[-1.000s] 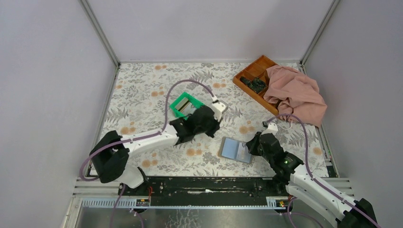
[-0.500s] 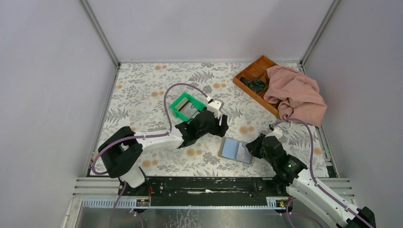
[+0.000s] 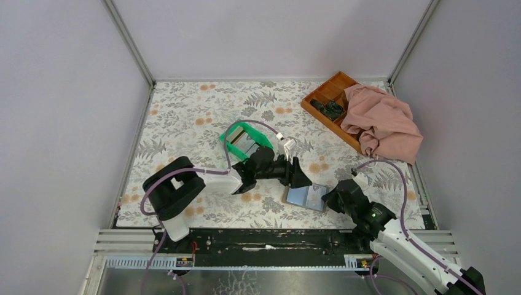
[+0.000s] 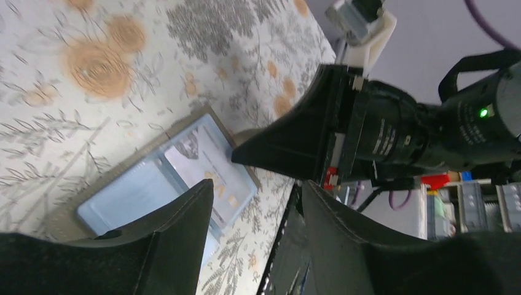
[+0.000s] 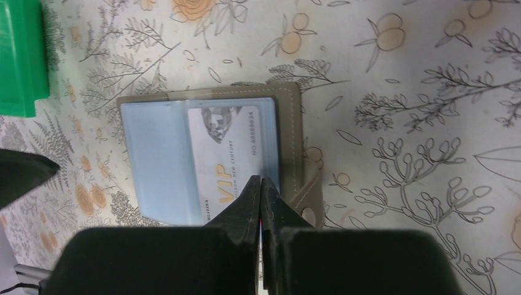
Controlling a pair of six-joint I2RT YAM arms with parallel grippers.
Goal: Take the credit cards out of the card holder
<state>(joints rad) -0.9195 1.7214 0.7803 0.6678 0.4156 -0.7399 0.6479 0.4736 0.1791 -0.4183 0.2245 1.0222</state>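
- The card holder (image 3: 304, 195) lies open on the floral bench (image 3: 184, 123), a credit card (image 5: 224, 153) marked VIP showing in its clear sleeve;
- left pincer (image 4: 258, 246) hangs by its far edge, jaws apart and empty;
- right pincer (image 5: 261, 184) is closed, its tip at the card's lower edge;
- green bin (image 3: 244, 139) sits near, beyond the left pincer.

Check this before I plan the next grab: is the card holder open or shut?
Open: the card holder lies spread flat, clear pockets up, a VIP card showing in one.
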